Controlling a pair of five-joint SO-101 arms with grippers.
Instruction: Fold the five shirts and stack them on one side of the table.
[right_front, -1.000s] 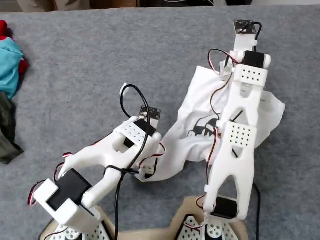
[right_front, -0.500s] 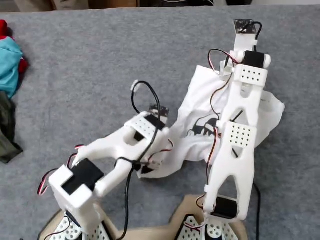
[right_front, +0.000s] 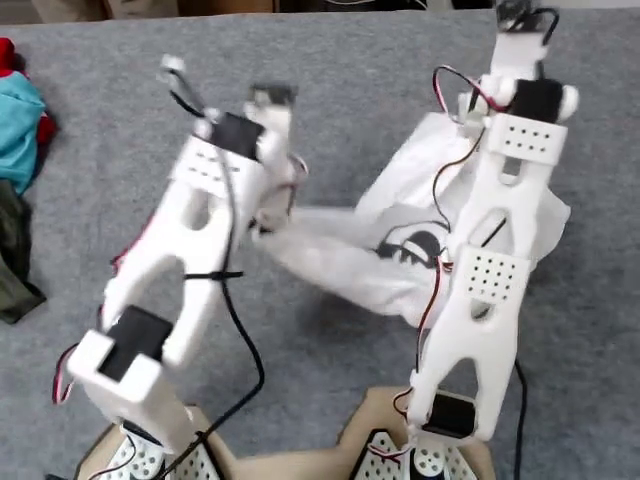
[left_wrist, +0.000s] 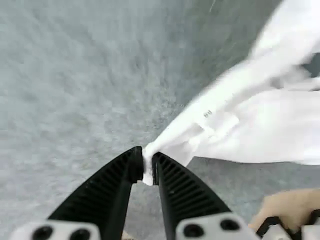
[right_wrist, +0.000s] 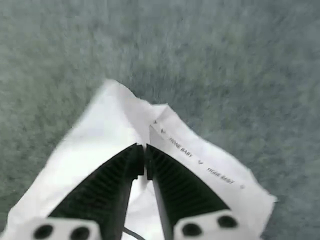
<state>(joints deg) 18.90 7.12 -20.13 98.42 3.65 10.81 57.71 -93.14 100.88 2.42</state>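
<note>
High view: white shirt (right_front: 400, 275) sits mid-right on the grey table (right_front: 350, 90), stretched left toward the left gripper (right_front: 266, 215); left wrist: jaws clamped on a shirt corner; right wrist: right gripper (right_wrist: 145, 156) pinched tight on the shirt's edge beside its label (right_wrist: 200, 152).

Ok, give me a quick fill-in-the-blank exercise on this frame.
1. The shirt pinched in the left tool is coloured ___.
2. The right tool is ___ on the same shirt.
3. The table has a surface coloured ___.
Missing words: white; shut; grey.
</note>
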